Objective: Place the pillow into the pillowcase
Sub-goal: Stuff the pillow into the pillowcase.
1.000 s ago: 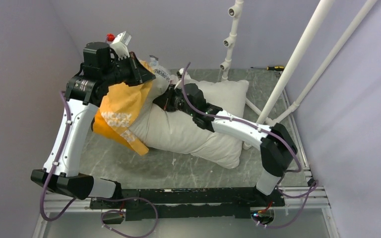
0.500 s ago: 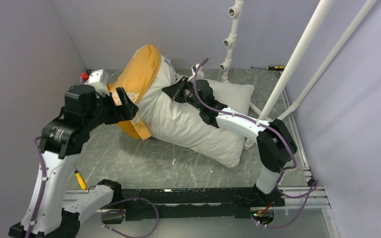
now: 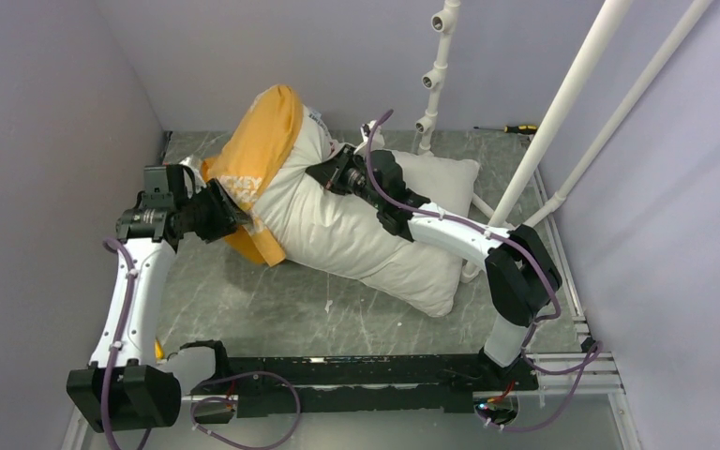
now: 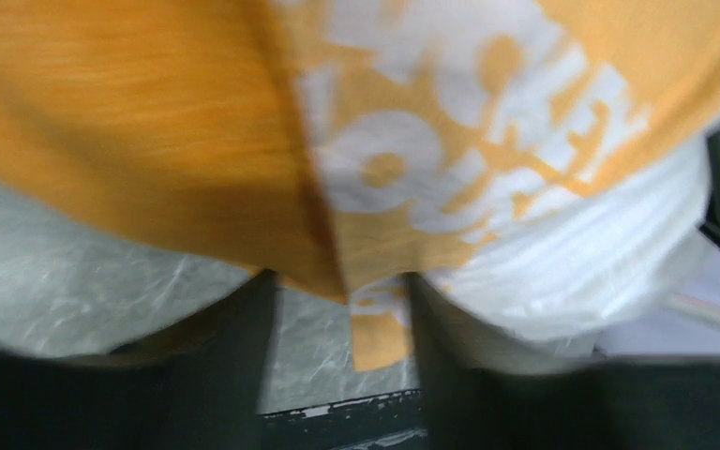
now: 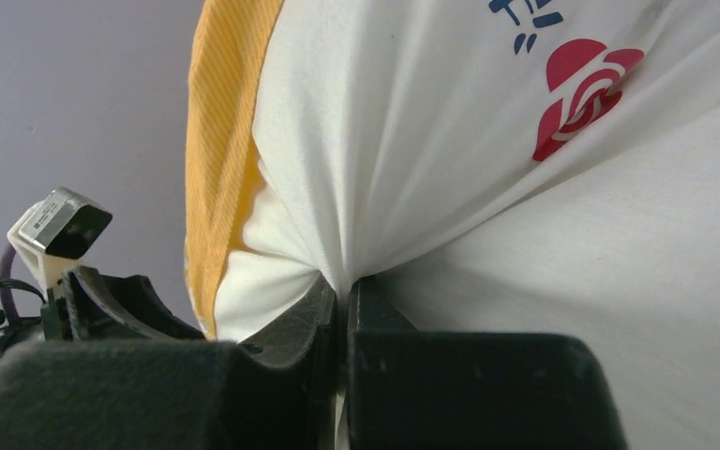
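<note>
1. While the pillow (image 3: pixel 356 234) lies slanted on the counter (image 3: pixel 337 319), its long axis runs from a raised upper-left end to the lower right of the top view.
2. The pillowcase (image 3: pixel 258 150) caps only that upper-left end, its hem facing down the axis.
3. My left fingers (image 4: pixel 234 375) stand apart, straddling a hem corner; this arm is nearer the case.
4. My right fingers (image 5: pixel 291 323) are clamped on pillow fabric beside the red logo (image 5: pixel 586 94).
5. The counter is grey and marbled. Plain walls (image 3: pixel 244 56) close in at left and behind, and white poles (image 3: pixel 562 103) stand at right.
</note>
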Robot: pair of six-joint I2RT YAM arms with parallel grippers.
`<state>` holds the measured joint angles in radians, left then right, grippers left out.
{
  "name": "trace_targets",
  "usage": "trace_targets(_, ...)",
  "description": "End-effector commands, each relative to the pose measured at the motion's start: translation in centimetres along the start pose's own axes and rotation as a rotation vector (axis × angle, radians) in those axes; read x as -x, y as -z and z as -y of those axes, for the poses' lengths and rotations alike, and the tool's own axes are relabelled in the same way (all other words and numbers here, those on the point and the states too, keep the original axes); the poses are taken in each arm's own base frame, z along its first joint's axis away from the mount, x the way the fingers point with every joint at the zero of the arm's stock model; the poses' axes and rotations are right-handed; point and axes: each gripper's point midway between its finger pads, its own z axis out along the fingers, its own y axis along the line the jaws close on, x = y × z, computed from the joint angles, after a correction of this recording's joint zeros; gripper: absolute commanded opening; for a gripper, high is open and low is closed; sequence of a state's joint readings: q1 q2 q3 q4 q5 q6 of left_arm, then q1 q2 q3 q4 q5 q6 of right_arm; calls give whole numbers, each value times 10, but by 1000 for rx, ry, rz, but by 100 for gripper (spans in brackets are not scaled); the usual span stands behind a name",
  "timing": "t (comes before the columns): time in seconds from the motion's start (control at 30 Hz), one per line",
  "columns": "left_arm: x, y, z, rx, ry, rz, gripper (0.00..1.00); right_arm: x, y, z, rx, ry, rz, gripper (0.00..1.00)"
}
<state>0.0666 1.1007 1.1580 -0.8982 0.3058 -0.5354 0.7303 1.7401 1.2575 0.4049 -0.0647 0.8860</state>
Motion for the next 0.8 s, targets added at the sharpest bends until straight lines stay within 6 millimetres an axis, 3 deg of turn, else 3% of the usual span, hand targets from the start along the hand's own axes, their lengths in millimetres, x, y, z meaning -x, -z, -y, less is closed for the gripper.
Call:
trace_targets(0.0, 5, 11, 54, -308, -44, 28, 40, 38, 2, -37, 102, -7, 84, 0)
trace_targets(0.1, 0, 18, 56, -328, -31, 34, 5, 37, -1, -38, 111, -14, 79, 0)
trace_targets(0.13, -2, 22, 56, -326, -28, 33, 0, 38, -1, -39, 114, -19, 80, 0)
trace_targets(0.33, -24, 62, 59, -342, -11, 69, 0, 46, -2, -45, 148, -51, 91, 0)
trace_targets(0.47, -47, 78, 53, -346, 42, 63, 0, 59, 2, -50, 178, -80, 114, 0)
trace_targets(0.77, -116, 67, 25, -376, 275, -30, 0, 90, 16, -69, 264, -144, 161, 0)
